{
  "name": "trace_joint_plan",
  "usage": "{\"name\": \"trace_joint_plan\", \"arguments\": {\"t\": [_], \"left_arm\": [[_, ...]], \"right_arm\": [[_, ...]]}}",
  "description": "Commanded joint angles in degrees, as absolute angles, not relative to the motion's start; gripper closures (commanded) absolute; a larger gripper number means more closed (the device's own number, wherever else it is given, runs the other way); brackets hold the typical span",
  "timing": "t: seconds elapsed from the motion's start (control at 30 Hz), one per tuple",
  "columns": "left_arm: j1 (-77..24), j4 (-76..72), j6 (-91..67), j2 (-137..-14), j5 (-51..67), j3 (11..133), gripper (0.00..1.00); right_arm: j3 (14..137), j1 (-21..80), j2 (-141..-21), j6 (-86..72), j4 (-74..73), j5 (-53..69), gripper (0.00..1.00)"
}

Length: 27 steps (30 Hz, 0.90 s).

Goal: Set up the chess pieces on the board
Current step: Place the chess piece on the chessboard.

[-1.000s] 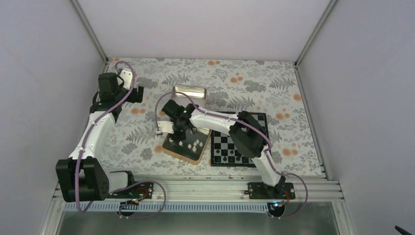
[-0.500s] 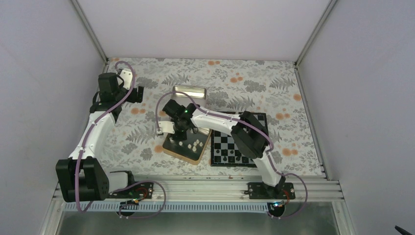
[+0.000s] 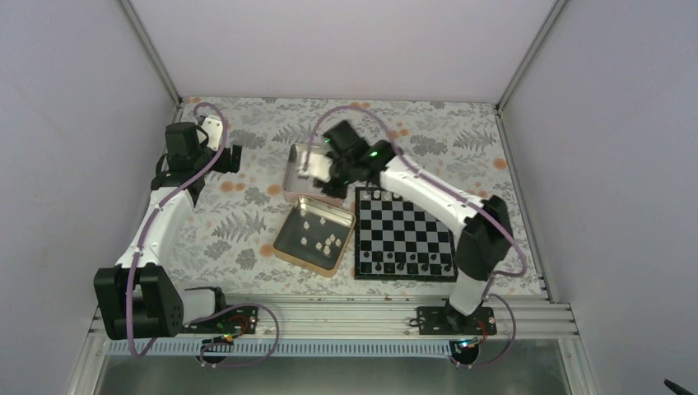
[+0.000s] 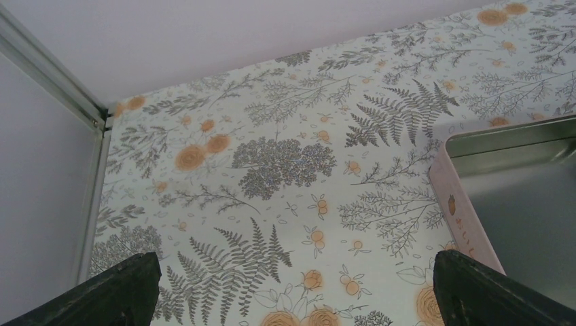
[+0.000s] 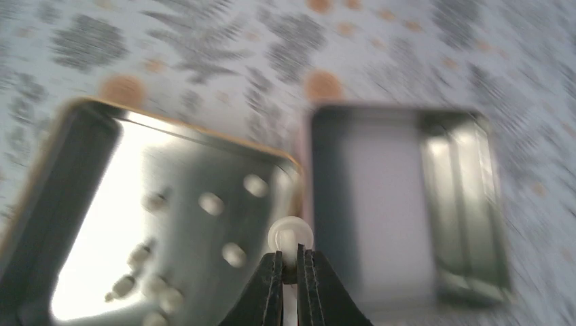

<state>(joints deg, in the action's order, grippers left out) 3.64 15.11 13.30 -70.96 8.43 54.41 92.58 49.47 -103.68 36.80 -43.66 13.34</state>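
My right gripper is shut on one cream-white chess piece, whose round base shows just past the fingertips. In the top view that gripper hangs above the seam between the two tins, left of the board's far corner. Several more chess pieces lie loose in the nearer tin, seen blurred in the right wrist view as chess pieces. The black-and-silver board lies to the right, with small dark pieces along its near rows. My left gripper is open over bare patterned cloth, far left at the left gripper.
The farther tin holds nothing I can see; its rim enters the left wrist view at the right, and the right wrist view shows that tin too. The floral cloth covers the table. Walls close in on three sides.
My right arm has risen out of the nearer tin and swung toward the back with a white piece pinched in it, uncovering the board. The left arm has not moved.
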Motion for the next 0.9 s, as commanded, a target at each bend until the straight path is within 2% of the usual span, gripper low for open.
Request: {"name": "trace_joint_plan", "arguments": {"t": [0.0, 0.23, 0.5, 0.87], "left_arm": [[3.9, 14.3, 14.0, -70.4, 9.5, 54.2, 0.00], [4.0, 14.8, 13.9, -70.4, 10.1, 54.6, 0.00], [3.9, 15.3, 13.9, -70.8, 11.2, 54.9, 0.00], [3.9, 15.7, 13.8, -71.1, 11.4, 55.3, 0.00]], "right_arm": [[88.5, 40.0, -97.8, 36.9, -45.3, 13.1, 0.96], [82.7, 22.6, -89.0, 39.7, -46.2, 13.6, 0.96], [70.8, 5.0, -85.6, 44.4, -42.7, 16.9, 0.96], [63.1, 0.0, -90.2, 46.5, -39.4, 18.3, 0.96]]}}
